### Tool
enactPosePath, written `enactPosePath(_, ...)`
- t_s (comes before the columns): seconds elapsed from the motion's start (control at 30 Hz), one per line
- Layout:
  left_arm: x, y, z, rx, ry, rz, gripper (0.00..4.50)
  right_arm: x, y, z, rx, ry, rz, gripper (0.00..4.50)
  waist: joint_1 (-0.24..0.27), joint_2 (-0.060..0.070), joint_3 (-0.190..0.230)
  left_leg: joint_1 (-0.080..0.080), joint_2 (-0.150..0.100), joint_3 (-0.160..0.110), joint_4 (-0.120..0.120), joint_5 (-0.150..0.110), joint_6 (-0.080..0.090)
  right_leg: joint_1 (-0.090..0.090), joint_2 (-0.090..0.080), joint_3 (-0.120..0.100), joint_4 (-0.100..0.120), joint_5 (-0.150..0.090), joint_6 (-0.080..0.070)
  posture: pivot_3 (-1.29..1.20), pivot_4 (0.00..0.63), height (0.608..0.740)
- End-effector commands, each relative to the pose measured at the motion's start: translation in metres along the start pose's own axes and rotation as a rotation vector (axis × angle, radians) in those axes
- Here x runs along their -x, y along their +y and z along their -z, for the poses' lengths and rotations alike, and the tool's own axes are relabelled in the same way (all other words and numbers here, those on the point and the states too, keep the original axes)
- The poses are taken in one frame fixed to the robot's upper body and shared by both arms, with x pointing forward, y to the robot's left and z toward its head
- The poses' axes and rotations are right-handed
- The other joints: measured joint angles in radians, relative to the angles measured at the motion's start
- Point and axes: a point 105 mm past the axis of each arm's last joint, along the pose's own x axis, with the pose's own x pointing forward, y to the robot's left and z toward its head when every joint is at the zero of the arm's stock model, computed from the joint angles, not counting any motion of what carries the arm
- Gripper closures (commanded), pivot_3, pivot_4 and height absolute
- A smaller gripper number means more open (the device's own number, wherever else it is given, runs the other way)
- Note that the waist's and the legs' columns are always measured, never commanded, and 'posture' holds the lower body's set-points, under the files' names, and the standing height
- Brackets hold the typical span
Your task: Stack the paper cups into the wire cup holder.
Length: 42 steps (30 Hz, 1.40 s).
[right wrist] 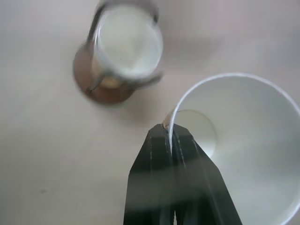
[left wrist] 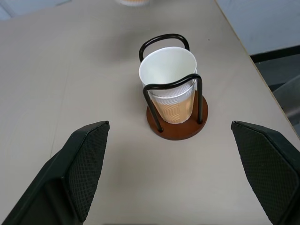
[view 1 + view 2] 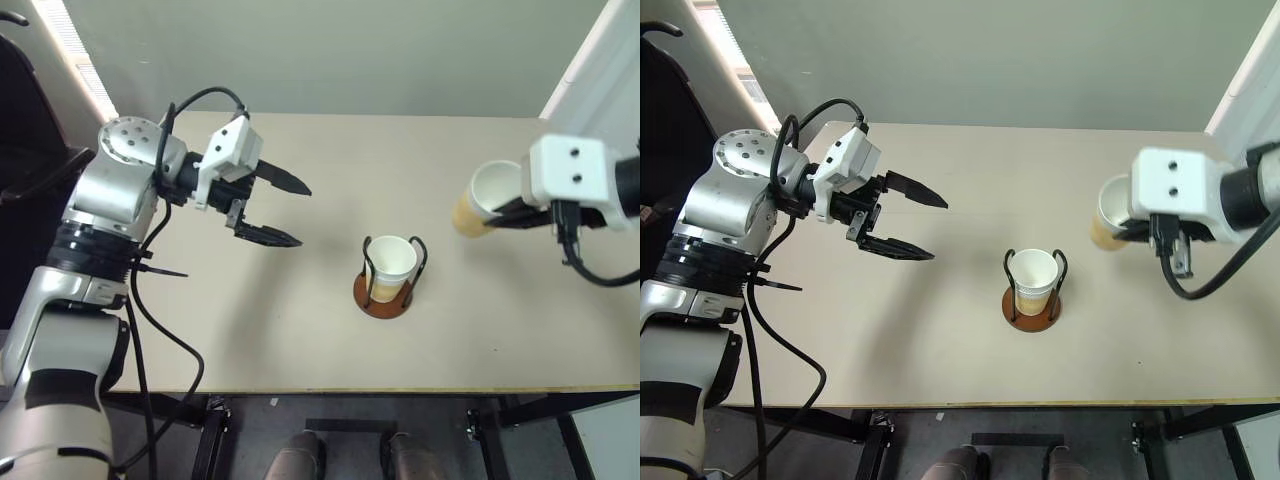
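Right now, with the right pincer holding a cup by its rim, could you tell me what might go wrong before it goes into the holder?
The right pincer pinches only the thin rim of the cup, which hangs tilted, so it may slip or crumple. The holder already has cups nested between its narrow wire loops; a tilted cup could catch a loop and tip the holder.
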Motion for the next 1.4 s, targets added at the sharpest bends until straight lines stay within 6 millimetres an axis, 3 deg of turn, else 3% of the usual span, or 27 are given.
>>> enactPosePath(0.03,0.005,0.0,-0.018,-0.071,-0.015,0.019,0.0,-0.009,-0.001,-0.012,0.072,-0.005,-0.053,4.49,-0.002,0.0,0.0,0.0,0.0,0.0,0.0,0.0,0.0,0.0,0.0,-0.001,0.0,0.0,0.0,0.0,0.15,0.74)
enactPosePath(0.4,0.005,0.0,-0.023,-0.109,0.001,0.024,0.0,-0.039,-0.001,-0.022,0.161,-0.04,-0.159,4.49,-0.001,0.0,0.0,-0.001,0.001,-0.002,0.0,0.0,-0.001,0.0,0.0,-0.001,-0.001,-0.001,-0.002,0.0,0.15,0.74)
enactPosePath(0.87,0.004,0.001,-0.021,-0.103,0.005,0.024,0.0,-0.05,0.013,-0.036,0.183,-0.093,-0.229,4.49,-0.001,0.0,0.0,-0.001,0.001,-0.002,-0.001,0.001,-0.001,-0.001,0.001,-0.002,0.0,-0.005,-0.008,0.0,0.15,0.74)
enactPosePath(1.3,0.002,0.001,-0.02,-0.107,0.005,0.03,0.0,-0.076,0.021,-0.01,0.252,0.021,-0.283,4.49,-0.001,0.0,0.0,-0.001,0.001,-0.002,0.0,0.001,-0.002,0.0,0.0,-0.002,0.0,-0.004,-0.008,0.0,0.15,0.74)
enactPosePath(1.4,0.001,0.0,-0.019,-0.108,0.009,0.033,0.0,-0.077,0.017,-0.014,0.248,0.012,-0.281,3.9,-0.002,0.0,0.0,-0.001,0.001,-0.002,-0.001,0.001,-0.002,-0.001,0.0,-0.002,0.0,-0.002,-0.005,0.0,0.15,0.74)
